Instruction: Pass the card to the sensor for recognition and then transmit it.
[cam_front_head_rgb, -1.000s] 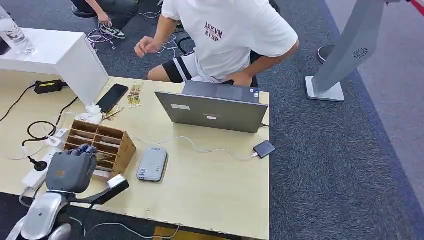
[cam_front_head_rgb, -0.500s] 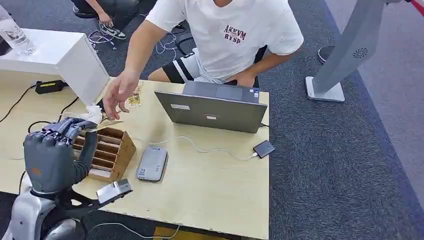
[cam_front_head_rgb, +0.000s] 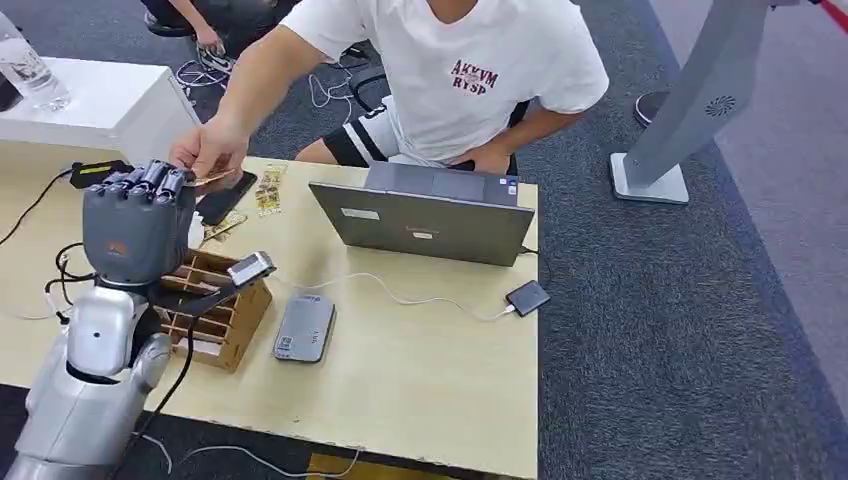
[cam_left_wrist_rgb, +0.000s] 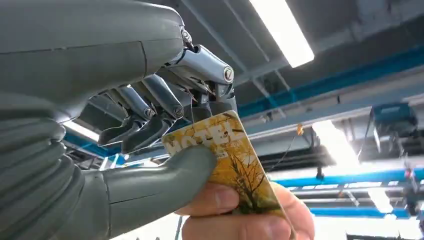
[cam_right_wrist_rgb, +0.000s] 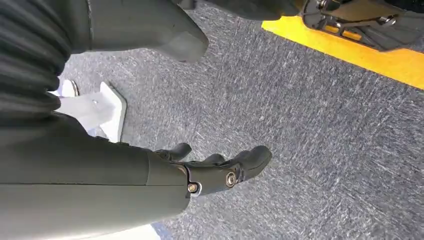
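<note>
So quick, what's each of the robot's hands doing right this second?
Left hand: pinching the yellow card, which a person's hand also grips.
Right hand: hanging over the carpet, holding nothing, fingers loosely apart.

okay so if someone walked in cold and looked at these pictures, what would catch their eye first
Most striking is the handover at the table's far left: the robot's raised left hand pinches a yellow card while a person's hand grips the same card. To the right of it, an open grey laptop sits at the table's back edge before the seated person, with a wooden card rack below the raised hand.
</note>
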